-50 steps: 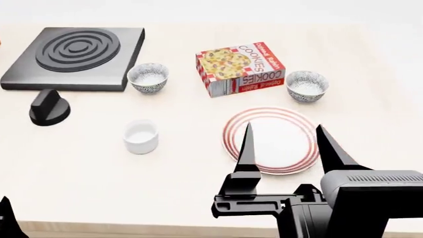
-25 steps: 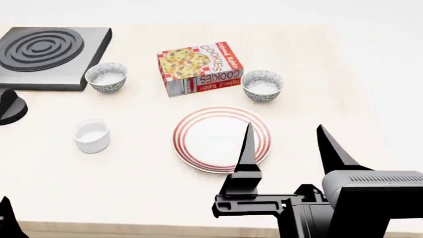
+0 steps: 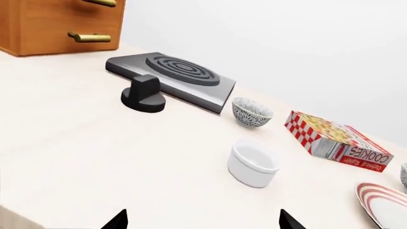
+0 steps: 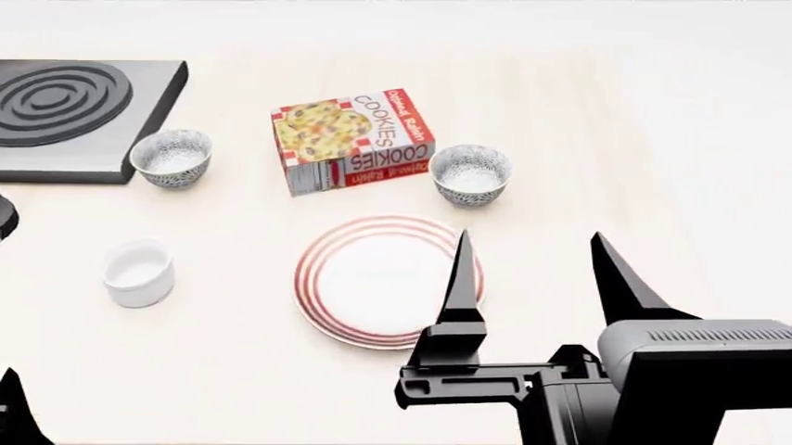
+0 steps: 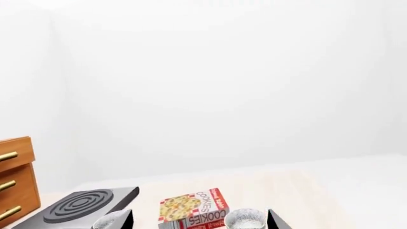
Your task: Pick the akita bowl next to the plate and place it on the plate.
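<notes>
A pale wooden table point(image 4: 619, 130) stands before white walls. On it, the empty red-ringed plate point(image 4: 371, 278) lies just in front of the empty akita bowl point(image 4: 470, 173), apart. The right gripper point(image 4: 535, 278) hovers wide and empty; the left gripper point(image 3: 200, 222) looks spread.

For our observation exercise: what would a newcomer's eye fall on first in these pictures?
Probably the open black right end effector looming in the head view's foreground, over the large white red-ringed plate. Next, the red cookie box behind it, flanked by two speckled bowls, one beside the plate.
</notes>
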Motion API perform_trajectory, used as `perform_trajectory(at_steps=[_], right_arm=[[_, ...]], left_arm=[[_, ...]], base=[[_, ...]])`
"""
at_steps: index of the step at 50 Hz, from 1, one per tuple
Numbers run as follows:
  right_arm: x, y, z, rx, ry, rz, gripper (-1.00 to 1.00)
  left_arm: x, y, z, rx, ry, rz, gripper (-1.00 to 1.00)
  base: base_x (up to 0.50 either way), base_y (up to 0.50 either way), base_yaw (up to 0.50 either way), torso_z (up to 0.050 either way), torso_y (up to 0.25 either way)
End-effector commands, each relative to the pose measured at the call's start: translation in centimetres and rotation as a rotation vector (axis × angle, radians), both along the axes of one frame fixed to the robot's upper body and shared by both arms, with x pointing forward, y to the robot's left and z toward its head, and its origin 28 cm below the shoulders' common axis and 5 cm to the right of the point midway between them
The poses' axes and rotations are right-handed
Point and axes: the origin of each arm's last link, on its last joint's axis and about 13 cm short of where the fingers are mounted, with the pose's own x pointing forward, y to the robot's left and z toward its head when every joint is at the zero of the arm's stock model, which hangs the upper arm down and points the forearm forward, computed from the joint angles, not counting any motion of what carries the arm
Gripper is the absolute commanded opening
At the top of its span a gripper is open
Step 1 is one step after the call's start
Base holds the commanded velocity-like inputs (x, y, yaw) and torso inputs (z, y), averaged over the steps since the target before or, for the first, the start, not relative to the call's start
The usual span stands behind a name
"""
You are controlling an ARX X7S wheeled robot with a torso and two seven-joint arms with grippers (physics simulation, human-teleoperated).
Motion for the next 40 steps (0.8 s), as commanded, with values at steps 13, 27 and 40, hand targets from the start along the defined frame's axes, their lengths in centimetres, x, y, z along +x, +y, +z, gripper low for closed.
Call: perform_trajectory(at_steps=[13,27,40], right_arm=[[0.13,-0.07,-0.27,-0.022,0.010,-0.010,1.00],[0.17,0.02,-0.38,-0.025,0.017,-0.002,1.00],[0.17,0.02,-0.31,-0.025,0.015,0.003,1.00]], left_arm=[[0.05,-0.02,0.01,0.000,-0.001,0.001,1.00],[-0.04,-0.04,0.18,-0.004,0.000,0.001,1.00],[-0.01,-0.06,0.20,-0.003,0.000,0.002,1.00]], base=[[0.50,-0.03,0.00,0.000,0.000],[0.50,-0.03,0.00,0.000,0.000],[0.50,-0.03,0.00,0.000,0.001]])
